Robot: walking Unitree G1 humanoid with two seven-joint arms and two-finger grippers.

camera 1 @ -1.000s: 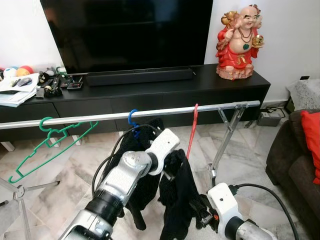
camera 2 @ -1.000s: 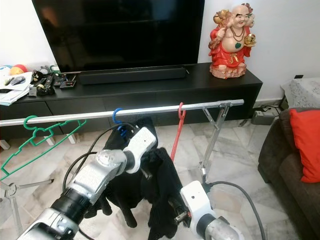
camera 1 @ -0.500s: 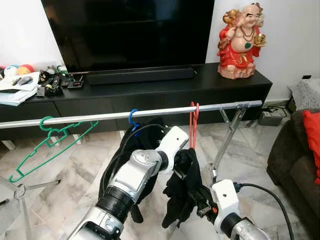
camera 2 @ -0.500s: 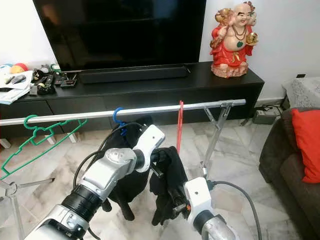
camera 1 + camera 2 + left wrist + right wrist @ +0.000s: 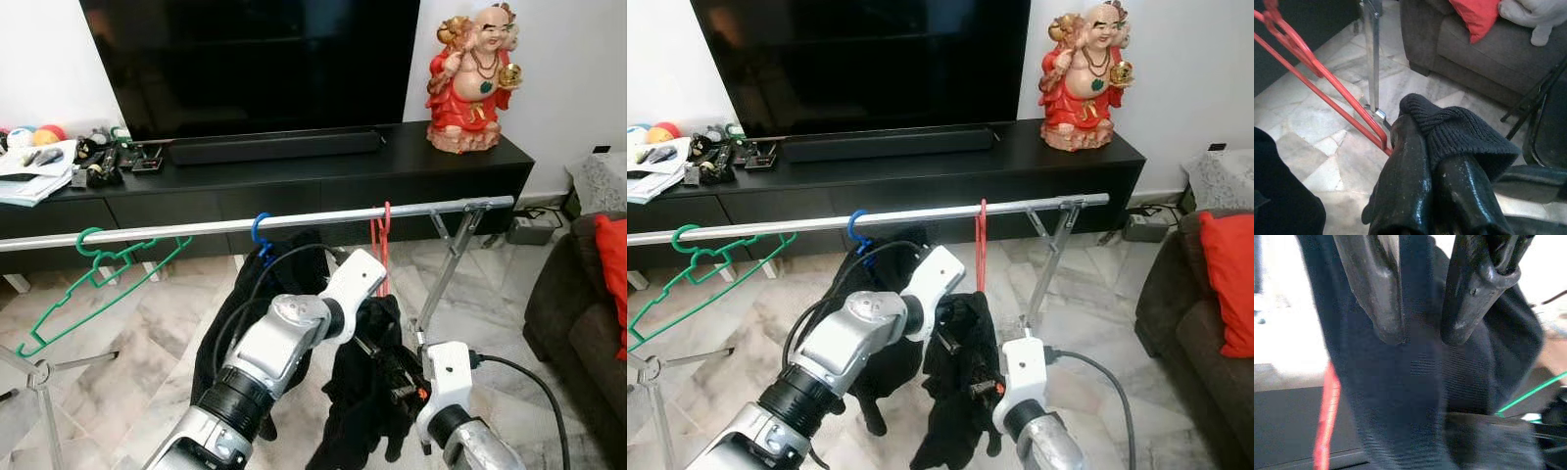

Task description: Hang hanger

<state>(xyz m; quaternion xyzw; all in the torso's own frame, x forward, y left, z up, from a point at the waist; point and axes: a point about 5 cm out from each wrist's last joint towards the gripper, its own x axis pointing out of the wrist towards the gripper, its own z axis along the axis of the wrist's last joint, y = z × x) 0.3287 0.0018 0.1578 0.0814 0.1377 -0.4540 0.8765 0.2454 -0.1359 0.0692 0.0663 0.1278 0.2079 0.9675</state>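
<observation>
Hanger (image 5: pixel 380 250) sat hooked on rail (image 5: pixel 196 230); left fingers (image 5: pixel 1415 196) pinched its floppy black knit (image 5: pixel 1464 134), right fingers (image 5: pixel 1422 293) spread. Grab the stiff frame.

Across the upper middle, a large dark television (image 5: pixel 260 59) above a long black soundbar (image 5: pixel 274 149), both on a low black cabinet (image 5: pixel 294 191). Upper right, a red and gold laughing figurine (image 5: pixel 470 78) at the cabinet's right end. Far left, papers (image 5: pixel 29 181), coloured balls (image 5: pixel 29 139) and small clutter (image 5: pixel 98 162). Right edge, a dark brown sofa (image 5: pixel 568 313) with a red cushion (image 5: pixel 612 274). Beneath everything, pale marble floor tiles (image 5: pixel 127 333). Behind, a white wall (image 5: pixel 568 59).
</observation>
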